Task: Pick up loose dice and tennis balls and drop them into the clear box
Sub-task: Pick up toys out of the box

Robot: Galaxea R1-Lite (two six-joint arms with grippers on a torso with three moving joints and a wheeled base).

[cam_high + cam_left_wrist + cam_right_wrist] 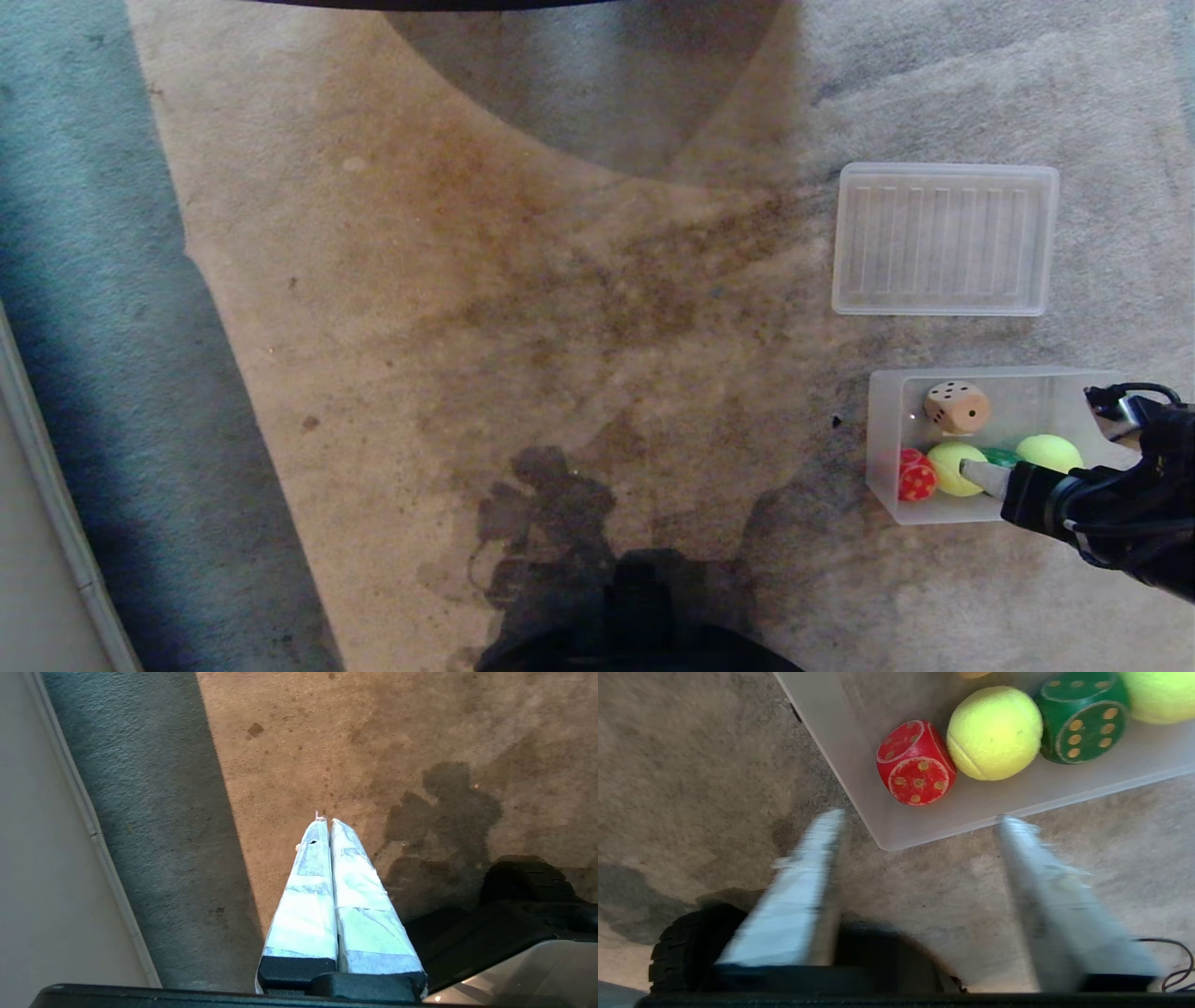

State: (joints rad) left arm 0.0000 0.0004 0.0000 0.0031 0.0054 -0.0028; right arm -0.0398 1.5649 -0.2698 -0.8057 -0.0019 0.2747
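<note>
Just beyond the right pincer [920, 816], its fingers apart and empty, the clear box [924, 826] holds dice and tennis balls.

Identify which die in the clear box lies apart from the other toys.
The tan die. It sits alone toward the far wall of the clear box, while the red die and green die touch a tennis ball.
</note>
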